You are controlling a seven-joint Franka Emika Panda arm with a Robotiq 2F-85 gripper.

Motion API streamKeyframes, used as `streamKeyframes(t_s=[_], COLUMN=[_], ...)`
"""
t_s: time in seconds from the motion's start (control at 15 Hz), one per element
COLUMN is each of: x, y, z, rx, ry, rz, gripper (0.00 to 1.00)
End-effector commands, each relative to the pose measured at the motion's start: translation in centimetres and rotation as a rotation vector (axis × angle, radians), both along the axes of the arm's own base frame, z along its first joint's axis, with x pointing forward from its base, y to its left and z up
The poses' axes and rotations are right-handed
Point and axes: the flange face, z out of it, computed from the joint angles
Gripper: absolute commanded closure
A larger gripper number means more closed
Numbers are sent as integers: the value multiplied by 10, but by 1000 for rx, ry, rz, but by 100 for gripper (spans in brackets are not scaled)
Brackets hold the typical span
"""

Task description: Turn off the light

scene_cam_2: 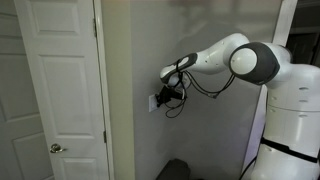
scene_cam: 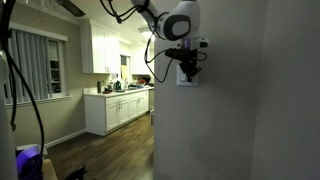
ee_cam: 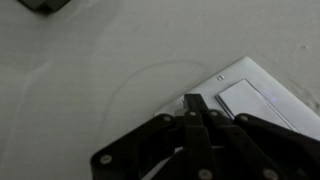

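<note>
The switch (ee_cam: 236,76), a white plate set flat in a bare wall (ee_cam: 100,60), is what the task turns on; the lamp it controls shows in no view, so the light can only be reached through this plate. The pincer (ee_cam: 194,103) is clenched on nothing, its fingers pressed together into one blunt tip, which I take to be deliberate: a closed tip pokes a rocker (ee_cam: 258,100) better than two spread fingers would. In the wrist view that tip sits at the plate's near corner, touching or just short of its edge and not yet over the rocker. In both exterior views the arm (scene_cam_2: 215,60) reaches down toward the switch, so that the pincer (scene_cam: 188,68) meets it at a downward slant; in an exterior view the pincer (scene_cam_2: 166,98) lies just beside the switch (scene_cam_2: 153,102), with a closed door (scene_cam_2: 55,90) well off on the switch's far side. Beyond the switch (scene_cam: 186,79), kitchen cabinets (scene_cam: 104,45) are brightly lit while the wall around the switch is dim. I judge the press not yet made: the tip needs to slide onto the rocker and push. The risk is slipping off the plate's edge onto the wall.
</note>
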Motion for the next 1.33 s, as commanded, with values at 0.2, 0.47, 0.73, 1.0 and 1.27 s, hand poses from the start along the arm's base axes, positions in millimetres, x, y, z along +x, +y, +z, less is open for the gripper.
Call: streamKeyframes(t_s=[0.2, 0.47, 0.73, 1.0, 1.27], x=[-57, -98, -125, -139, -131], y=[-15, -23, -29, -35, -37], z=[6, 13, 15, 10, 5], rx=[-126, -167, -139, -112, -108], ry=[194, 266, 310, 331, 332], rz=[78, 118, 127, 120, 102], gripper=[100, 100, 100, 100, 96])
